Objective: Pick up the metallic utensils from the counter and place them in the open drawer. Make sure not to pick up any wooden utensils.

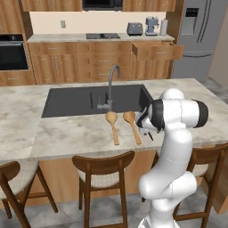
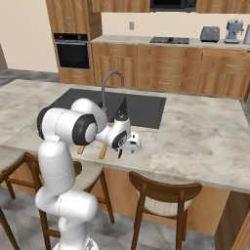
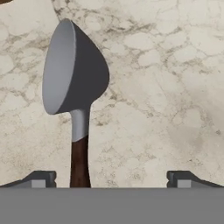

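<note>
Grey metal shows closest in the hand view: a metallic utensil (image 3: 74, 70) with a deep rounded grey bowl, a short grey neck and a dark reddish-brown handle lies on the beige marble surface (image 3: 166, 87), its handle running down toward the bottom edge. The two dark fingers (image 3: 41, 178) stand wide apart at the lower corners, released and holding nothing; the handle sits between them, nearer the one on the view's left side.

From the left base view, the white arm bends down over the near edge of the surface (image 1: 67, 133), and the gripper (image 1: 147, 129) hangs low just right of the two wooden spoons (image 1: 129, 125). The spoons lie side by side in front of the dark sink (image 1: 80, 100) and the grey tap (image 1: 111, 84), bowls toward the sink, handles toward the stools. A small dark piece shows just below the gripper, too small to make out.

In the right base view the gripper (image 2: 128, 144) points down near the surface's front edge, with the spoon handles (image 2: 102, 152) peeking out beside the arm.

Across the kitchen, the open drawer (image 1: 156, 50) juts out from the orange-brown cabinets under the back counter, well apart from the utensils.
</note>
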You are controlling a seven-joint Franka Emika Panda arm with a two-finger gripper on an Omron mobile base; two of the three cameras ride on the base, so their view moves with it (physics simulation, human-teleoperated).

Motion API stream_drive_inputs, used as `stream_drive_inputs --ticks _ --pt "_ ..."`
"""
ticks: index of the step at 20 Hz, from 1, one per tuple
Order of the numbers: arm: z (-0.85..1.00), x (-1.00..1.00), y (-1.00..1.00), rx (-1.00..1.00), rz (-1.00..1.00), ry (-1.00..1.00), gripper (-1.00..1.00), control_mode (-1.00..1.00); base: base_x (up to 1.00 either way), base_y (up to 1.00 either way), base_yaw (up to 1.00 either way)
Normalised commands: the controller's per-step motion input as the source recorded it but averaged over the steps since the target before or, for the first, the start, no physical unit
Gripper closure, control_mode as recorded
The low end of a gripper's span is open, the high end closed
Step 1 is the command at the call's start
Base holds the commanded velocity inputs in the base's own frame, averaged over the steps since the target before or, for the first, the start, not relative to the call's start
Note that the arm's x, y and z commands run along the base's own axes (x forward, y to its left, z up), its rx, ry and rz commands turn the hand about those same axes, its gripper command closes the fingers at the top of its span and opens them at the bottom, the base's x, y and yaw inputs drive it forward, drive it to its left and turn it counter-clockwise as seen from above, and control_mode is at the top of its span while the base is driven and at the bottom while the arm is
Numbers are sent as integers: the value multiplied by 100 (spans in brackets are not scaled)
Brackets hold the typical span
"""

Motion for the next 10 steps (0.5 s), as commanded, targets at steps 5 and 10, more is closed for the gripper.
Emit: stream_drive_inputs --ticks 5,10 --pt "-84 5 8 0 0 -1 100 -100 0 0 0" --pt "-68 3 6 1 0 0 100 -100 0 0 0"
